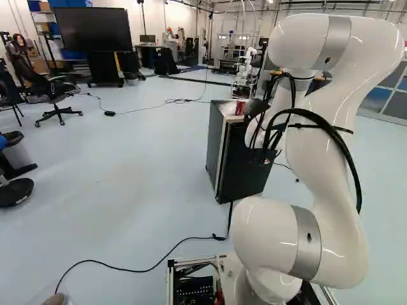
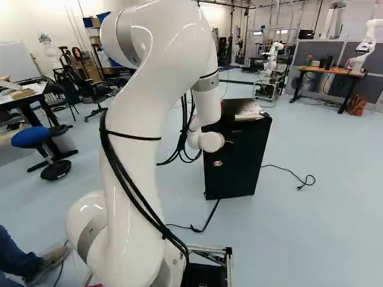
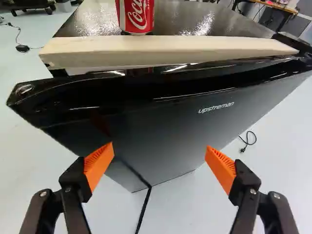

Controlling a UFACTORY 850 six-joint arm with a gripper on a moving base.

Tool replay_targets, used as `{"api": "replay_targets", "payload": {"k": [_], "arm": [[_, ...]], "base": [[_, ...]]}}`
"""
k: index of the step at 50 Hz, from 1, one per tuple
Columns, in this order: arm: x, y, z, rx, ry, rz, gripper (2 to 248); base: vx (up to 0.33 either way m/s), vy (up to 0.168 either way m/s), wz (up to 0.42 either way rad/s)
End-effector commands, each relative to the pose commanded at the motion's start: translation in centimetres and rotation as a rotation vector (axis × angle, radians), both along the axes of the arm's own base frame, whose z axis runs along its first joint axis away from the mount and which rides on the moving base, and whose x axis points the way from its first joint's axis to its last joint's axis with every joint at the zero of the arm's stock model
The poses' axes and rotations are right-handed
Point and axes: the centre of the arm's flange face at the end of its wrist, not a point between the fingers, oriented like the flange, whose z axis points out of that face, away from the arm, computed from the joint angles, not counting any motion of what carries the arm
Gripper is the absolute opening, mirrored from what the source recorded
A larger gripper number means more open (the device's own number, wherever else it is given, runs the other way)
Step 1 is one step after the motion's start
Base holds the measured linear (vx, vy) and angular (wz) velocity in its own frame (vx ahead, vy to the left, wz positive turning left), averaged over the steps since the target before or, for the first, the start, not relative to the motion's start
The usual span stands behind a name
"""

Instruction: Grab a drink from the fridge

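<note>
**Soda can on top of a black mini fridge (image 3: 161,131), gripper (image 2: 222,139) spread wide in front**

The white robot arm (image 1: 318,171) is the largest thing, rising in the foreground and bending toward the front of the fridge. The mini fridge itself is black and stands upright on the pale floor (image 1: 140,165).

Well beyond the fridge, toward the left of the left base view, is a large flat-screen display (image 1: 94,30) on a stand. Nearer the fridge than that, but also well to its left, is a black office chair (image 1: 54,98). Another robot (image 1: 245,70), white, stands well behind the fridge. A pale wooden board (image 3: 161,50) lies across the fridge's top, along its front edge.

The gripper is just in front of the fridge's front face, lower than the board. Its two fingers, with orange pads (image 3: 99,163), stand wide apart with nothing gripped between them. The drink, a red soda can (image 3: 137,17), stands upright on the fridge's top, just behind the board; whether the two touch is hard to tell. Thinnest of all, a black cord (image 3: 142,209) runs along the floor from the fridge's foot.
</note>
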Motion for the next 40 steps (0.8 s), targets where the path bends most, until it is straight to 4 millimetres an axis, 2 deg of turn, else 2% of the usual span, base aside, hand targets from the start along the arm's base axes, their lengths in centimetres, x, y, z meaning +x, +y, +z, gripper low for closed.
{"api": "replay_targets", "payload": {"k": [40], "arm": [[3.0, -0.2, -0.4, -0.01, -0.023, 0.019, 247]], "base": [[0.0, 0.0, 0.0]]}}
